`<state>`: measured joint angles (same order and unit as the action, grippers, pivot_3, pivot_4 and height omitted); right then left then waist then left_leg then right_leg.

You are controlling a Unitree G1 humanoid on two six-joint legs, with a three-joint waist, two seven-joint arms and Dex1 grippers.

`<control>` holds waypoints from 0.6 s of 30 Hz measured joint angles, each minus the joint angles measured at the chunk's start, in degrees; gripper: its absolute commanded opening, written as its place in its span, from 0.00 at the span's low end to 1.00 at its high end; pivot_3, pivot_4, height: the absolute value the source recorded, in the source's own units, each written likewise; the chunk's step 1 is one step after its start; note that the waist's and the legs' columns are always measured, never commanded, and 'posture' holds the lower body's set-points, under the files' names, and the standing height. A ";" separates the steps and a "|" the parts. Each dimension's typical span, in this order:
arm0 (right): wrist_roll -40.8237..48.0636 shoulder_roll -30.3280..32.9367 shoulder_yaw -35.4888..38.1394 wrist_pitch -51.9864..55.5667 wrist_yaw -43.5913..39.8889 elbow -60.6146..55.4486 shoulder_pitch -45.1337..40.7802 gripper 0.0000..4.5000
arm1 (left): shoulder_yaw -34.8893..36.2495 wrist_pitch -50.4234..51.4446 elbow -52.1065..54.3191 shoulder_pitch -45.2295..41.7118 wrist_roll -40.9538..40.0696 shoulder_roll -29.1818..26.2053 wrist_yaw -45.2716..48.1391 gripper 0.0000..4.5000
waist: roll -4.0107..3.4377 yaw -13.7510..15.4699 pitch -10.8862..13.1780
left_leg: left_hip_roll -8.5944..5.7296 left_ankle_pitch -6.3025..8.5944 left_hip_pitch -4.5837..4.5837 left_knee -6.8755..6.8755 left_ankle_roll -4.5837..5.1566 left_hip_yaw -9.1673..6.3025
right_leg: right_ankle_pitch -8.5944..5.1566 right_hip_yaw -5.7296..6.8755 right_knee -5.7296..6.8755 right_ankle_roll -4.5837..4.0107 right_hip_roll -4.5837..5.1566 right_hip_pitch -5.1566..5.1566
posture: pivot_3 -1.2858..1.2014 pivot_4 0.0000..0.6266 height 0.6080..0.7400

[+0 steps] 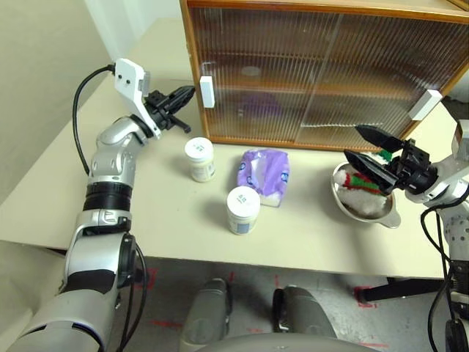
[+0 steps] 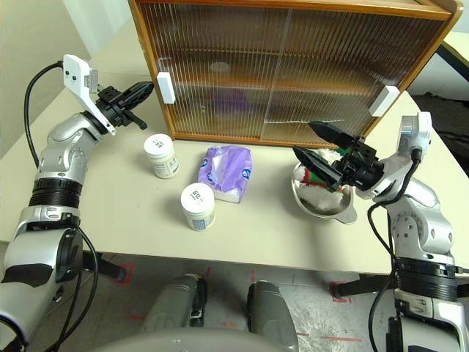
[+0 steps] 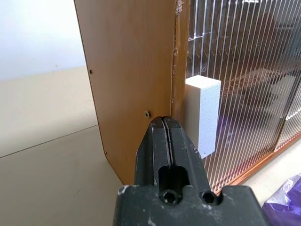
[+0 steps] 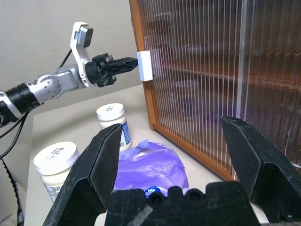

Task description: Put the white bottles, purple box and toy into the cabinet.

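Tabletop (image 1: 308,242) scene, read left to right. Left tool (image 1: 185,94), fingers pressed together and holding nothing, sits at about ten o'clock of the cluster, its tip just beside the white handle (image 1: 207,92) on the left door of the cabinet (image 1: 322,73); both ribbed doors stand closed. The step in hand appears to be sliding that door: the closed tip should bear squarely on the handle's outer side and push level toward three o'clock, along the track, without riding up or slipping off the block. White bottles, squat jars with screw lids and pale labels, stand upright, one (image 1: 200,158) before the cabinet and one (image 1: 242,209) toward six o'clock nearer the table edge. Purple box (image 1: 264,174), a soft crumpled lavender pack, lies between them and the steel bowl (image 1: 366,202). Toy (image 1: 364,182), fluffy white with red and green stripes, rests in that bowl at three o'clock, under the right tool (image 1: 370,150), whose jaws gape wide and empty.
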<state>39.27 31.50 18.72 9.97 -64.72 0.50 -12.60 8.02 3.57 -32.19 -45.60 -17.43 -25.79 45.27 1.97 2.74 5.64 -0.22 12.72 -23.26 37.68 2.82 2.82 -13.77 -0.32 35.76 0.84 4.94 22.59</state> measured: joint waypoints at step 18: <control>-1.80 -1.51 -3.74 -1.92 -3.10 6.80 -6.14 1.00 | -0.12 4.30 8.38 4.44 -0.40 0.85 -0.21 0.01 | 0.01 1.39 0.00 | 0.01 0.00 0.02 0.01 0.01 -0.07 | 0.04 0.01 0.07 -0.06 -0.01 0.00 | 0.57 0.10 1.00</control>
<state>37.47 29.99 14.99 8.06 -67.82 7.30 -18.74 7.90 7.87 -23.81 -41.17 -17.83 -24.95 45.06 1.97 4.13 5.64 -0.21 12.71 -23.24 37.69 2.82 2.75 -13.73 -0.31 35.83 0.78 4.93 22.59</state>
